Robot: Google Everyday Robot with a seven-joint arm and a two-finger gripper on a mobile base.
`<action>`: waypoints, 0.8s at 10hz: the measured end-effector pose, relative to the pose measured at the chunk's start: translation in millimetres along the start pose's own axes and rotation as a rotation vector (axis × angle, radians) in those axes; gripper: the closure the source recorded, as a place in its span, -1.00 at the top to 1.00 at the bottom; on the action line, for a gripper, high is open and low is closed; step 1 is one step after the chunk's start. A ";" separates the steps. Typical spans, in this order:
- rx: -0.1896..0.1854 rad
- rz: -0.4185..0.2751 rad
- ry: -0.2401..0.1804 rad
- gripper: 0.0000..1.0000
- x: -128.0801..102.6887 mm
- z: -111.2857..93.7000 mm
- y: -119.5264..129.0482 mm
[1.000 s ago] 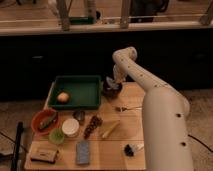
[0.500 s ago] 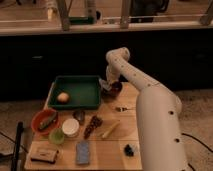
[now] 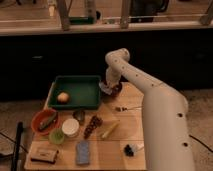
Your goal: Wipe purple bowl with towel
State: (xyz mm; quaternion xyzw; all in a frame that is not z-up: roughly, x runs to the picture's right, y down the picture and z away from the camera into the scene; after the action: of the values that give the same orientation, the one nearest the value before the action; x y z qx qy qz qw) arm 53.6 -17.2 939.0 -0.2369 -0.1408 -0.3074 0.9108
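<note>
**A:** Where is the end effector?

**B:** Down at the bowl, which sits at the back of the bench, just right of the green tray.

**A:** Spread or pressed together?

**B:** I cannot tell; the wrist covers it.

**A:** How far along, then?

**B:** My guess is the wiping step itself, or the point just short of it. The reach is done. A cloth touches the bowl.

**A:** And the towel?

**B:** I can make it out. It is held in the fingers, against the bowl's left side.
</note>
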 end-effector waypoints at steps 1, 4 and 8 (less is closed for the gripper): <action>-0.010 0.001 0.002 -1.00 -0.1 -1.4 2.7; -0.051 0.063 0.042 -1.00 29.3 -5.4 20.5; -0.022 0.147 0.076 -1.00 62.6 -11.1 10.7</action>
State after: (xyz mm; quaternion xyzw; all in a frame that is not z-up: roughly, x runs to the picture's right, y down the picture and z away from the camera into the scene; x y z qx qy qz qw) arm 109.8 -46.4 951.1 -0.2447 -0.0849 -0.2501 0.9329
